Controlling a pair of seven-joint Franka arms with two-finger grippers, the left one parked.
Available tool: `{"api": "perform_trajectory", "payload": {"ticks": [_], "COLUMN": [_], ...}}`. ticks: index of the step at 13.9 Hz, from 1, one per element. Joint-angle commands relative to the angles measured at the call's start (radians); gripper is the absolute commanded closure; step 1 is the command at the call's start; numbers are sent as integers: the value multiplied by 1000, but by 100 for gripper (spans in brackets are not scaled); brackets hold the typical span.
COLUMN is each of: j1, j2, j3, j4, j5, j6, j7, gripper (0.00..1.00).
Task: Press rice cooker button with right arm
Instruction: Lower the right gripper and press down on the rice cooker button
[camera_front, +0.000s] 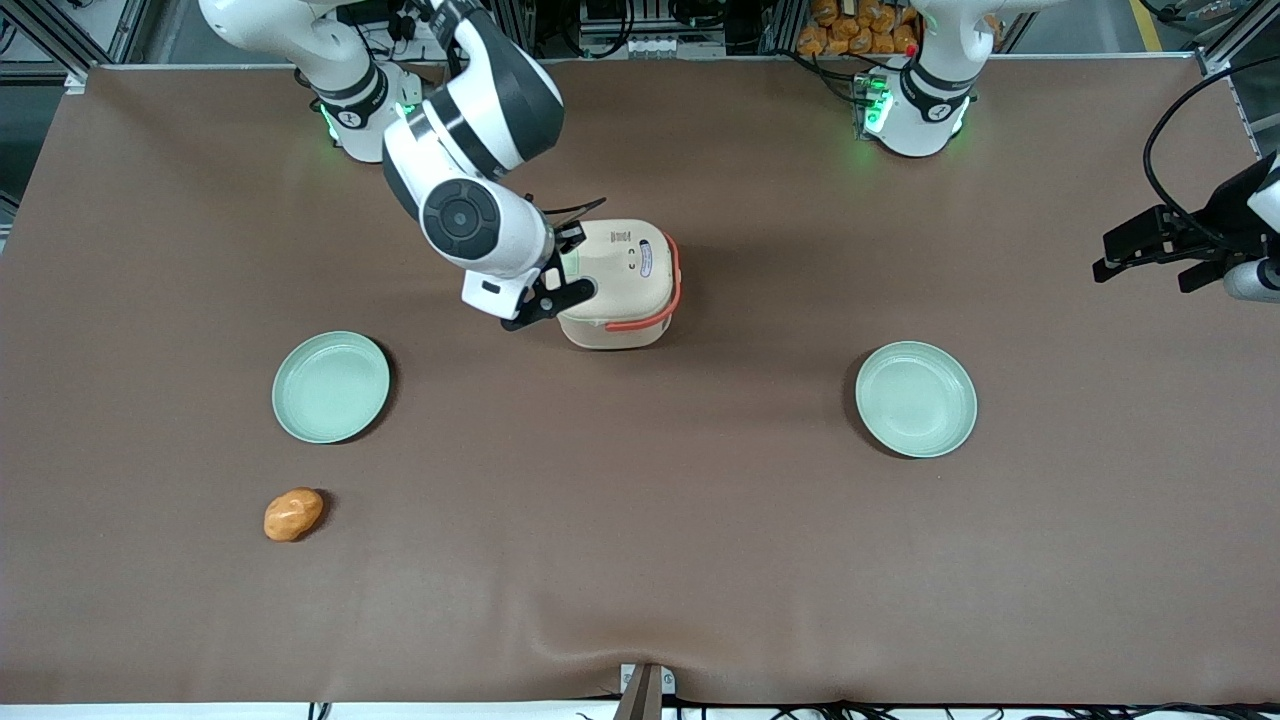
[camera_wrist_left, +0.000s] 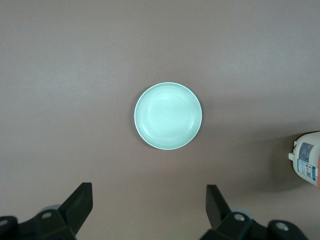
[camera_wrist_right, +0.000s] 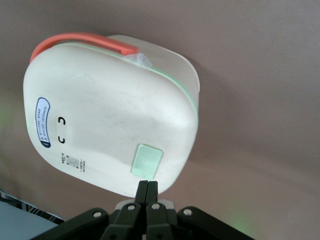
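The cream rice cooker (camera_front: 625, 290) stands near the table's middle with its lid shut and its coral-orange handle (camera_front: 650, 318) on the side toward the parked arm's end. The right wrist view shows its lid (camera_wrist_right: 110, 125) with a pale green rectangular button (camera_wrist_right: 146, 160). My right arm (camera_front: 470, 215) reaches over the cooker from the working arm's end. Its black gripper (camera_front: 578, 291) is shut and holds nothing. The closed fingertips (camera_wrist_right: 148, 184) sit just above the lid at the button's edge; I cannot tell whether they touch. An edge of the cooker shows in the left wrist view (camera_wrist_left: 306, 160).
A mint-green plate (camera_front: 331, 387) lies nearer the front camera toward the working arm's end, and an orange-brown rounded object (camera_front: 293, 514) lies nearer still. A second mint-green plate (camera_front: 916, 399) lies toward the parked arm's end and shows in the left wrist view (camera_wrist_left: 168, 116).
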Motion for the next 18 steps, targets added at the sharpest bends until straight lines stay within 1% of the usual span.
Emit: {"api": "perform_trajectory", "payload": {"ticks": [1,18], "j1": [18,4], "j2": [12,54], "j3": [5,10], "j4": [-8,-12], "j5": [40,26], "j6": [25,38], "j7": [9,3], "gripper": [100,100]}}
